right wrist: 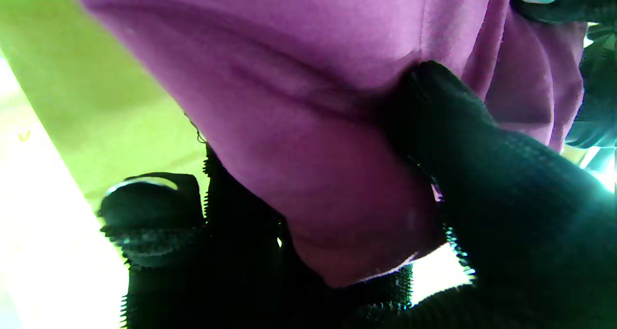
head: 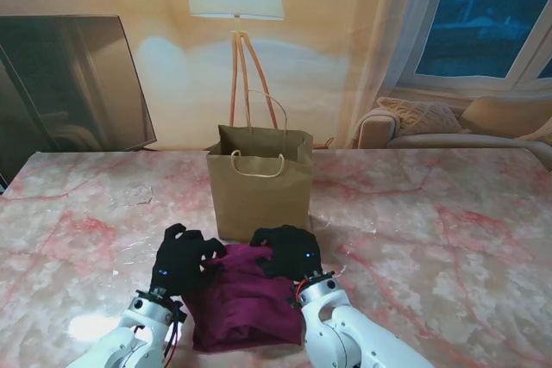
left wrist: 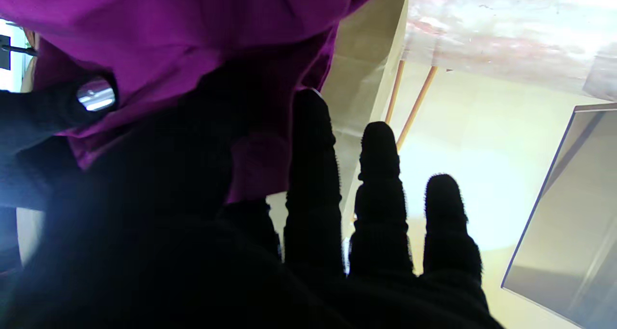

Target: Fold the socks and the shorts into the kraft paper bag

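The magenta shorts (head: 241, 303) lie bunched on the table just in front of the kraft paper bag (head: 259, 185), which stands upright and open. My left hand (head: 183, 260) grips the shorts' far left edge; in its wrist view the cloth (left wrist: 193, 40) drapes over thumb and forefinger while three fingers (left wrist: 378, 199) stick out straight. At the far right edge my right hand (head: 289, 252) pinches the fabric (right wrist: 313, 126) between thumb and fingers (right wrist: 159, 213). No socks are visible.
The pink marble table (head: 431, 239) stretches wide on both sides. A floor lamp (head: 237, 6) stands behind the bag, a dark screen (head: 69, 84) at the back left, and a sofa (head: 457, 122) at the back right.
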Action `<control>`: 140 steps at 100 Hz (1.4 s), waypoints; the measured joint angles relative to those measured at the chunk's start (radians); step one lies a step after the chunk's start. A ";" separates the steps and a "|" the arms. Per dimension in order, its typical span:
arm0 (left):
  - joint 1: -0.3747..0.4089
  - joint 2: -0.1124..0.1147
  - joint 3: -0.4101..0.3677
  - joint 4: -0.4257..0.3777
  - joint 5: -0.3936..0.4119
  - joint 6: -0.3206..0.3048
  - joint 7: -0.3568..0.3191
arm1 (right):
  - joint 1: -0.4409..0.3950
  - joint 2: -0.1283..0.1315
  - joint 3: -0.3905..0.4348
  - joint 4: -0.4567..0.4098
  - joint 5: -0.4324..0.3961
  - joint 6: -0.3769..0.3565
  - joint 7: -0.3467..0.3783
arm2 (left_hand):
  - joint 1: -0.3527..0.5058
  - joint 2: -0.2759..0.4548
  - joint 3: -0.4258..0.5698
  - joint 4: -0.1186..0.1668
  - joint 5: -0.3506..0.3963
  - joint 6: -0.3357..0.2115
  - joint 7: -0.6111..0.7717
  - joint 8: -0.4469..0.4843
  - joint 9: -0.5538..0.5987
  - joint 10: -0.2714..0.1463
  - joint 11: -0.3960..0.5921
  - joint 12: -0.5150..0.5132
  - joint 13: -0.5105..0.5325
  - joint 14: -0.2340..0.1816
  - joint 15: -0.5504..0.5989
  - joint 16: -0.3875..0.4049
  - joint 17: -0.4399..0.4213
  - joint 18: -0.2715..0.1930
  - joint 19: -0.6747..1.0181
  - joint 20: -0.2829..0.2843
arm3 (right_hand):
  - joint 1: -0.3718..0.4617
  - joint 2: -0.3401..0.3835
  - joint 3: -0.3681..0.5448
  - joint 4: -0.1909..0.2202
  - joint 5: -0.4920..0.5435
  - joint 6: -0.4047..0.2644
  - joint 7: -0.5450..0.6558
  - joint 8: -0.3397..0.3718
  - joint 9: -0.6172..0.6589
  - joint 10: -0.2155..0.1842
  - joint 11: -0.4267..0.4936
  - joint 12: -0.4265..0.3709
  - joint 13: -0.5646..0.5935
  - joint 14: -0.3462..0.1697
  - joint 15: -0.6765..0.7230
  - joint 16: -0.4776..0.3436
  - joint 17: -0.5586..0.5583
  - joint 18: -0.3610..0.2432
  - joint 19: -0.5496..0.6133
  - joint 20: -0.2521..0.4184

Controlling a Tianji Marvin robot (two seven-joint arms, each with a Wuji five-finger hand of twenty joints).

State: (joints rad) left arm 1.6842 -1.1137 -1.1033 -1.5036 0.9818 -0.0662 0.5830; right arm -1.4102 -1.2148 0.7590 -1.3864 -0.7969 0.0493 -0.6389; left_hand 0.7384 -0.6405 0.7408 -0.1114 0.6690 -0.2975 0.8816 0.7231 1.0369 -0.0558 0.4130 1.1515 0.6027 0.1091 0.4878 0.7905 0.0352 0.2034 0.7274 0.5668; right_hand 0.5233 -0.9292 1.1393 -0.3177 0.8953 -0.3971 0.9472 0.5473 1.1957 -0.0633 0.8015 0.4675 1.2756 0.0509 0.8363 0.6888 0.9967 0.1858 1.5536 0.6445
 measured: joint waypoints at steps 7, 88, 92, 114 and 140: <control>0.001 -0.004 -0.011 -0.019 0.005 0.003 -0.047 | 0.010 -0.003 -0.003 0.016 -0.008 -0.011 -0.023 | 0.001 0.000 0.000 0.000 0.000 -0.001 0.011 0.000 0.023 -0.003 -0.006 0.000 0.026 0.000 0.006 0.000 0.005 0.000 0.011 0.000 | 0.000 0.001 0.000 0.000 0.000 -0.001 0.000 0.000 -0.001 0.000 0.007 0.005 0.000 0.000 0.000 0.000 -0.011 -0.001 0.000 0.000; 0.045 0.025 -0.032 -0.015 0.168 -0.117 0.093 | -0.008 0.080 0.050 0.075 -0.263 -0.337 -0.157 | 0.012 -0.037 0.020 -0.017 0.010 -0.060 0.127 -0.134 0.043 -0.029 -0.023 0.011 0.050 -0.019 0.017 -0.019 0.017 0.002 0.037 0.000 | 0.014 -0.028 0.011 -0.001 -0.018 -0.112 0.013 0.064 -0.181 -0.124 0.049 0.259 -0.211 -0.076 0.001 0.136 -0.241 -0.062 -0.110 0.075; 0.052 0.027 -0.035 -0.018 0.175 -0.123 0.088 | -0.021 0.087 0.065 0.061 -0.275 -0.351 -0.142 | 0.012 -0.037 0.020 -0.017 0.019 -0.066 0.127 -0.139 0.043 -0.029 -0.023 0.011 0.050 -0.020 0.017 -0.020 0.017 0.002 0.037 0.000 | 0.014 -0.037 0.012 -0.001 -0.018 -0.112 0.013 0.064 -0.178 -0.124 0.049 0.262 -0.211 -0.076 0.001 0.144 -0.251 -0.062 -0.117 0.081; 0.101 0.053 -0.064 -0.068 0.247 -0.175 -0.006 | -0.053 0.142 0.092 -0.008 -0.377 -0.441 -0.033 | 0.012 -0.054 0.016 -0.022 0.044 -0.092 0.127 -0.163 0.050 -0.041 -0.042 0.011 0.051 -0.039 0.014 -0.033 0.018 0.001 0.037 0.000 | 0.008 -0.078 0.015 -0.013 0.004 -0.123 0.013 -0.001 -0.178 -0.138 0.046 0.271 -0.281 -0.099 -0.039 0.146 -0.315 -0.075 -0.177 0.124; 0.108 0.070 -0.067 -0.077 0.257 -0.220 -0.129 | -0.021 0.181 0.045 -0.002 -0.412 -0.491 0.054 | 0.012 -0.054 0.001 -0.022 0.079 -0.101 0.076 -0.201 0.058 -0.044 -0.102 -0.015 0.049 -0.045 -0.029 -0.060 0.000 0.000 0.004 -0.022 | 0.005 -0.090 0.041 -0.034 0.026 -0.126 0.013 -0.099 -0.200 -0.148 -0.006 0.283 -0.384 -0.112 -0.078 0.146 -0.413 -0.077 -0.249 0.158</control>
State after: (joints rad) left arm 1.7920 -1.0440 -1.1700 -1.5803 1.2392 -0.2865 0.4538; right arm -1.4310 -1.0340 0.8042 -1.3880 -1.2086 -0.4417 -0.5845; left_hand 0.7502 -0.6943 0.7414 -0.1337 0.7482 -0.3983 0.9580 0.5218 1.0949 -0.1000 0.3105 1.1366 0.6516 0.0645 0.4584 0.7307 0.0348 0.2033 0.7312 0.5452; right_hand 0.5280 -1.0191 1.1799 -0.3513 0.9215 -0.5227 0.9598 0.4481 0.9956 -0.2115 0.7957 0.7507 0.8915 -0.0615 0.7581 0.8351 0.5839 0.1092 1.3048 0.8022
